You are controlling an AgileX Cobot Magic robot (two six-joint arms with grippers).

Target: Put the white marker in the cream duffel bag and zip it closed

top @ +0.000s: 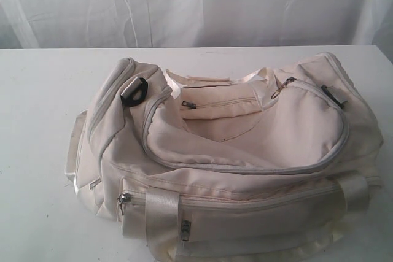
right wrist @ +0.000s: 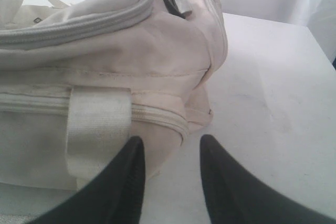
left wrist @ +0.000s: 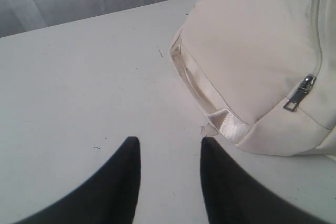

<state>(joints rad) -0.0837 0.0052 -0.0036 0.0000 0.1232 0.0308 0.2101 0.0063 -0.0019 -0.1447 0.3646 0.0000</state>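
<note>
The cream duffel bag (top: 233, 151) lies on the white table (top: 37, 121), long side toward the front. The grey zipper (top: 245, 169) curving round its top flap shows no gap. The white marker is out of view in every frame. Neither gripper appears in the exterior view. My left gripper (left wrist: 170, 140) is open over bare table, just beside one end of the bag (left wrist: 252, 51) near a metal zipper pull (left wrist: 300, 92). My right gripper (right wrist: 170, 140) is open and empty at the bag's (right wrist: 105, 51) lower corner, one fingertip (right wrist: 134, 148) over the fabric beside a webbing handle (right wrist: 97, 124).
A white curtain (top: 184, 4) hangs behind the table's far edge. Black strap rings (top: 134, 92) sit at the bag's ends, one of them in the right wrist view (right wrist: 176, 2). Bare table shows left of the bag and to the right of it (right wrist: 273, 103).
</note>
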